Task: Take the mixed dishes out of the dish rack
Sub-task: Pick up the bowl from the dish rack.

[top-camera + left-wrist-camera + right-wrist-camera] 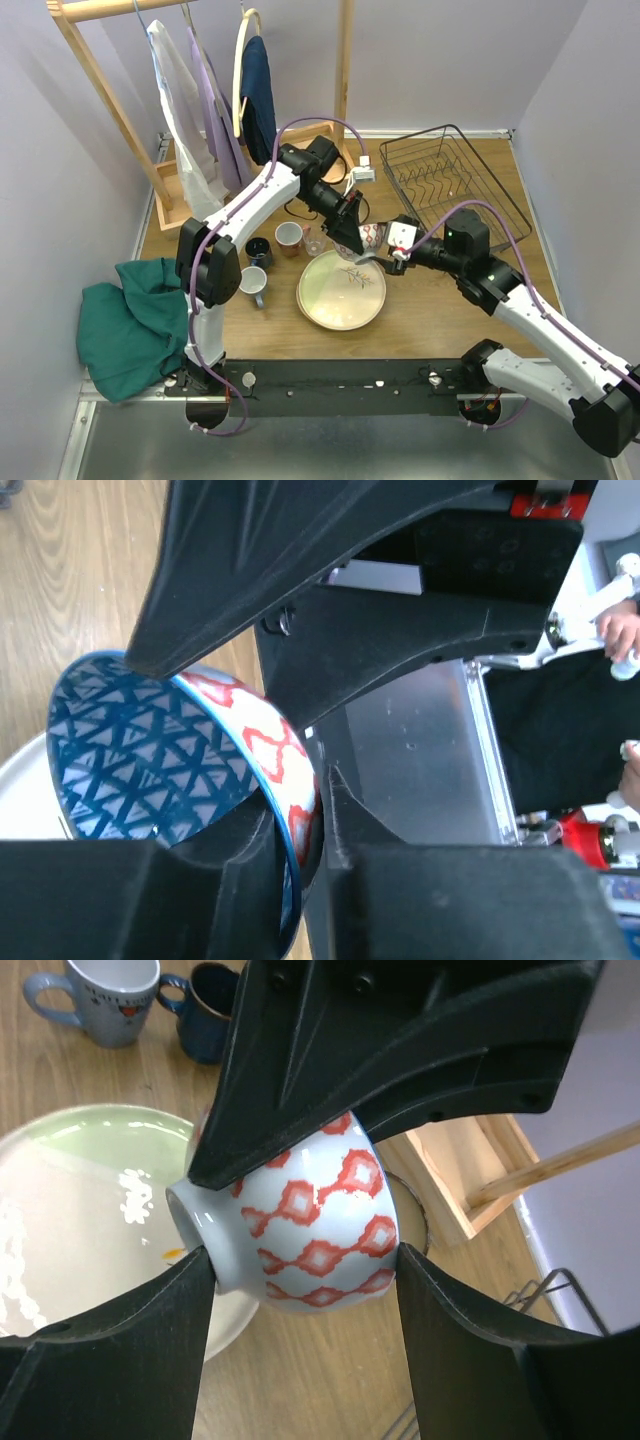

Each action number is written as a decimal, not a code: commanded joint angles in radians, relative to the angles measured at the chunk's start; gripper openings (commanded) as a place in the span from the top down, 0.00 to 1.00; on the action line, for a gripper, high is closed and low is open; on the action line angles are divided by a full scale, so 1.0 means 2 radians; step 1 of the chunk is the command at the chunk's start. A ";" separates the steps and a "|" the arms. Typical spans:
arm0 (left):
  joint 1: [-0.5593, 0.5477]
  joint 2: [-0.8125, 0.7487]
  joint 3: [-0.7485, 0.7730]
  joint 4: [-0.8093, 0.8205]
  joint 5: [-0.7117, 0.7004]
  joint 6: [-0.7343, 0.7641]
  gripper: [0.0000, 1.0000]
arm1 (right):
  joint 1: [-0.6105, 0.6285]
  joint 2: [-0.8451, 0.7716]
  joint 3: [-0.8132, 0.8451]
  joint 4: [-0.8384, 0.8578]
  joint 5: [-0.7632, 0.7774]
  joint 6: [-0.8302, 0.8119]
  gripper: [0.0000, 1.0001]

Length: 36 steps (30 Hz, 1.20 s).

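In the top view, the red-and-white patterned ceramic bowl [371, 237] is mostly hidden between the left gripper [353, 244] and the right gripper [380, 252]. The small clear glass [315, 243] shows only partly. The right wrist view cuts off the round cream plate [85, 1215] at the left edge, and shows only a corner of the dark wire dish rack [560, 1274].
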 commanded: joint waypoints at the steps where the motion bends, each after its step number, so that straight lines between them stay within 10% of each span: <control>1: -0.002 0.010 0.020 -0.033 0.017 0.023 0.97 | 0.003 -0.003 0.005 0.037 -0.001 -0.006 0.51; 11: 0.004 0.003 0.024 -0.039 -0.001 0.027 1.00 | 0.003 -0.026 -0.012 0.019 0.051 -0.016 0.25; 13: 0.009 -0.001 0.024 -0.039 -0.006 0.026 1.00 | 0.004 -0.029 -0.016 0.010 0.064 -0.014 0.00; 23: 0.026 -0.039 -0.016 0.016 -0.080 -0.035 1.00 | 0.002 -0.038 -0.020 -0.033 0.128 0.019 0.00; 36: 0.028 -0.077 -0.039 0.209 -0.284 -0.198 1.00 | 0.003 0.026 0.046 -0.065 0.355 0.264 0.00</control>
